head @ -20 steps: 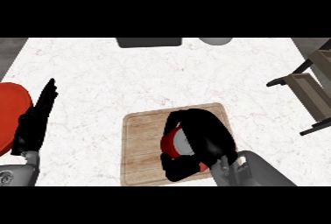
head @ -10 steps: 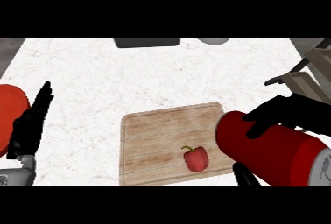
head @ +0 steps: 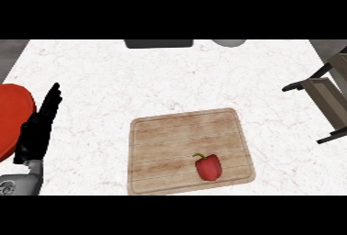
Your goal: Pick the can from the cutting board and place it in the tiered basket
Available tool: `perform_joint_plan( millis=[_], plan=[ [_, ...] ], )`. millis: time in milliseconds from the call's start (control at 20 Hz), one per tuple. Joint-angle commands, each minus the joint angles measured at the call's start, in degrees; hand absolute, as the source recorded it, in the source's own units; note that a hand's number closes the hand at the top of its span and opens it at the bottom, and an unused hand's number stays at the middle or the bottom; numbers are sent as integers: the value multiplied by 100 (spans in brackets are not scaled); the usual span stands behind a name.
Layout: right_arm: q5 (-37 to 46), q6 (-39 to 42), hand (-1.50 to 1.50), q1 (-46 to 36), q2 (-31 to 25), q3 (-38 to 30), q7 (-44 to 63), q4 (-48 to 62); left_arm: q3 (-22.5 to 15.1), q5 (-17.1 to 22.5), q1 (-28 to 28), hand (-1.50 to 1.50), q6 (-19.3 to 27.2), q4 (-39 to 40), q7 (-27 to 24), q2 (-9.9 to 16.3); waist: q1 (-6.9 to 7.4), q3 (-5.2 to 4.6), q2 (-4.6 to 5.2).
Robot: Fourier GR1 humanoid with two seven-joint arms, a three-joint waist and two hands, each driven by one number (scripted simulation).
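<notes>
Head view shows the left hand (head: 42,126) resting near the left edge of the tabletop (head: 136,73) with fingers straight and pressed together, out of the way and holding nothing, beside a red plate (head: 12,119) that the frame cuts off. On the wooden cutting board (head: 183,137) only a red bell pepper (head: 209,167) lies, near its lower right corner; the can is nowhere visible, and neither is the right hand, so I judge the can has probably been lifted off towards the tiered basket (head: 328,101), of which only a dark-framed part shows at the right edge, but I cannot tell whether it is placed
</notes>
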Motion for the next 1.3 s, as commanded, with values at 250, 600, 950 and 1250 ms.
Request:
perform_joint_plan(
  millis=[250,600,950,1250],
  plan=[
    [-1452,843,150,-1020,-1358,-743,-242,2206,-178,-239,-126,0,53,226,-244,-261,226,-4,71],
    [79,1521,150,-517,-1723,-534,-1994,2826,-109,-203,-74,0,-61,45,-138,-236,293,4,97],
    [2053,1279,150,-465,-2320,-92,-3573,3946,-118,-178,-439,0,-165,118,168,-269,373,4,138],
    [2722,867,150,-515,-2293,146,-5337,5549,-68,-150,-58,0,-307,-237,123,-196,398,6,113]
  ],
)
